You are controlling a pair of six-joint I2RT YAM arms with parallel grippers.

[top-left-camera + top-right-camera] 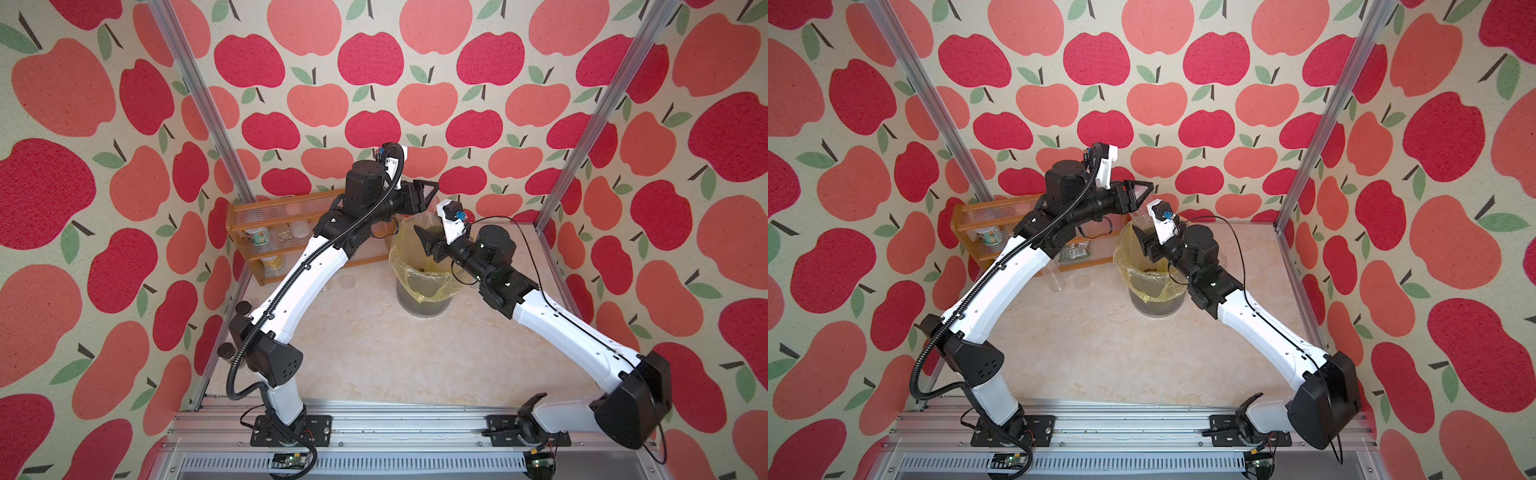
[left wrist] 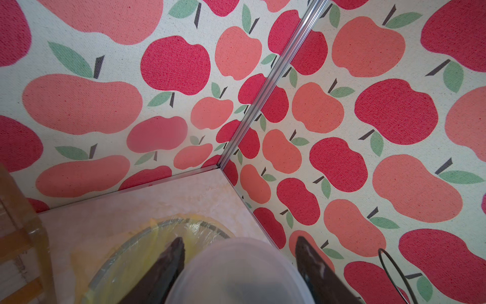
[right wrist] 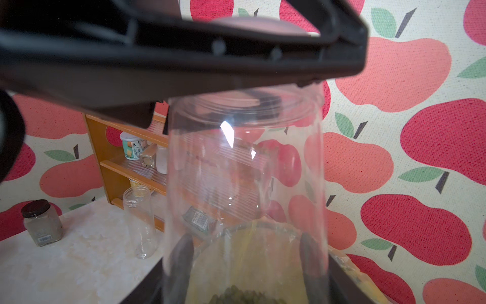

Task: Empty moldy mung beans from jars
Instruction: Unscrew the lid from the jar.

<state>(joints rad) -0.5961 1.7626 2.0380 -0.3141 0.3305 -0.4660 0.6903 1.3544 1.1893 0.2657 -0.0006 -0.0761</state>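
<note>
Hovering over a bin (image 1: 422, 305) lined with a yellow bag, at the far middle of the table (image 1: 374, 353), two robot arms meet. The right gripper (image 3: 247, 252) has its jaws part-way apart and pressed against the lower wall of a clear jar (image 3: 244, 171), holding it upright just above the bin's mouth. A small heap of dark green mung beans (image 3: 244, 293) lies at the bottom of the jar, not yet tipped out. The jar's threaded mouth is still covered. There, the left gripper (image 2: 239, 239) has its jaws set moderately wide around its frosted lid (image 2: 236, 271), gripping it by the rim. To the left, a wooden shelf (image 1: 266, 220) stands against the far wall, and a tall jar (image 3: 139, 221) that looks empty stands on the table beside it. Several things could go wrong from here. The left gripper sits so close over the mouth that tilting the jar could knock the two together. The smooth wall could slip between the fingers as it turns. If the mouth swings past the bin's rim, beans would scatter on the table.
</note>
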